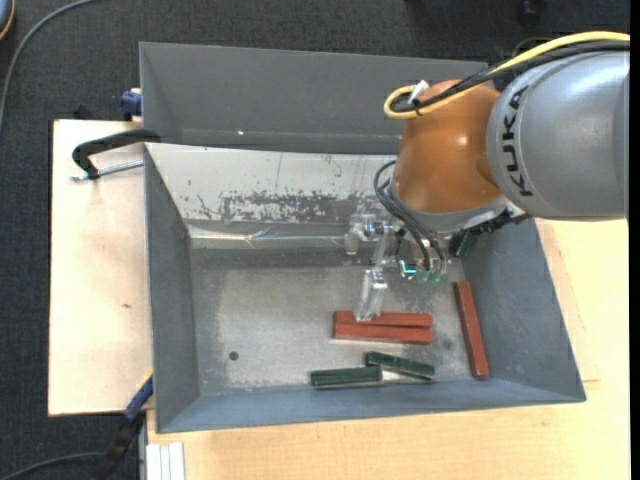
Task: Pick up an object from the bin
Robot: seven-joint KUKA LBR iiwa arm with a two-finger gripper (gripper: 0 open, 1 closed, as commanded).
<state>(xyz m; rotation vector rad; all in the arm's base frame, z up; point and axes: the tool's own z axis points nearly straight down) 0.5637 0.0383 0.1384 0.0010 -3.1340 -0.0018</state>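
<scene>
The metal gripper (375,296) hangs over a flat, matte red-brown bar (385,327) lying lengthwise left to right; open or clamped, I cannot tell.

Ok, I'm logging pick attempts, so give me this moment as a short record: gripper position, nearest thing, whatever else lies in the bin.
gripper: low in the bin, over the left end of the red bar
red bar: flat on the floor, right of centre
second red bar: along the right wall
dark green sticks: two, near the front wall, ends meeting
grasp: cannot tell
</scene>
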